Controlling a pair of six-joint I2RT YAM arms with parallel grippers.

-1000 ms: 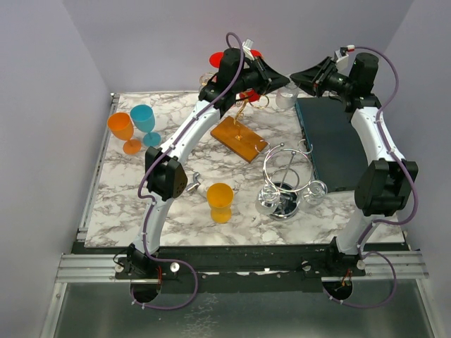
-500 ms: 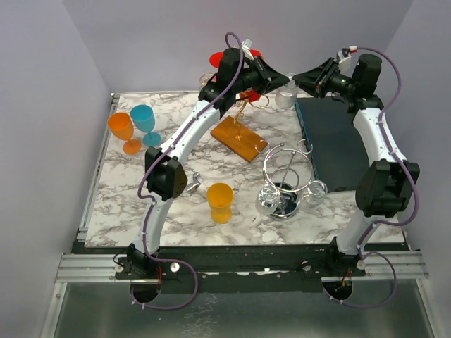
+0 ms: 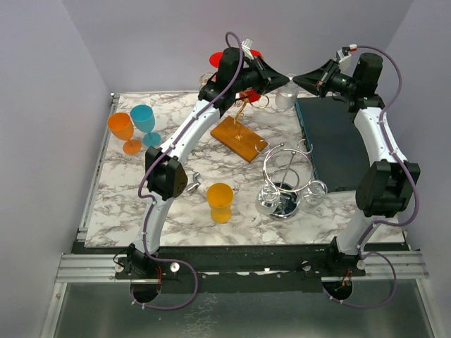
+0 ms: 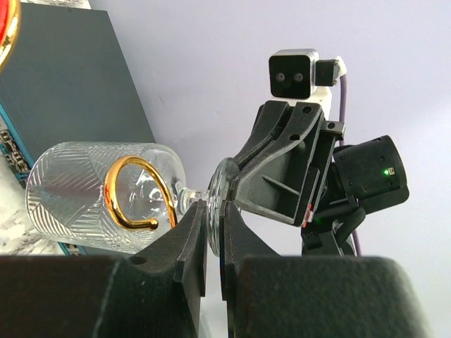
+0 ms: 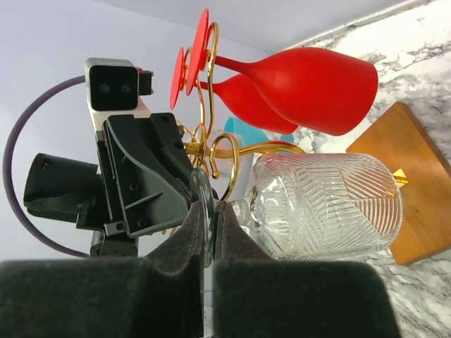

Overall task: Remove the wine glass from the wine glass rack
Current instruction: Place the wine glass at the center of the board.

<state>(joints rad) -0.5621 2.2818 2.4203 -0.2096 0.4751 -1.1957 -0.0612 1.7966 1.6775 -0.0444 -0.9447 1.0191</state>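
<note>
Fingers of the right gripper (image 5: 207, 224) pinch the thin round foot of the clear wine glass (image 5: 324, 201). The left gripper (image 4: 213, 224) pinches that foot too, I think. The glass hangs upside down, clear of the gold rack (image 4: 108, 191). It is hard, slippery, and breaks easily. Hold the foot gently.

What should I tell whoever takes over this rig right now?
Left gripper: shut on the foot of the clear ribbed wine glass.
Right gripper: shut on the same foot, from the opposite side.
Glass: already off the gold wire rack with the wooden base; it hangs beside two red wine glasses.
Done: both grips made.
Left: let the right gripper take the glass alone, probably then set it down.
</note>
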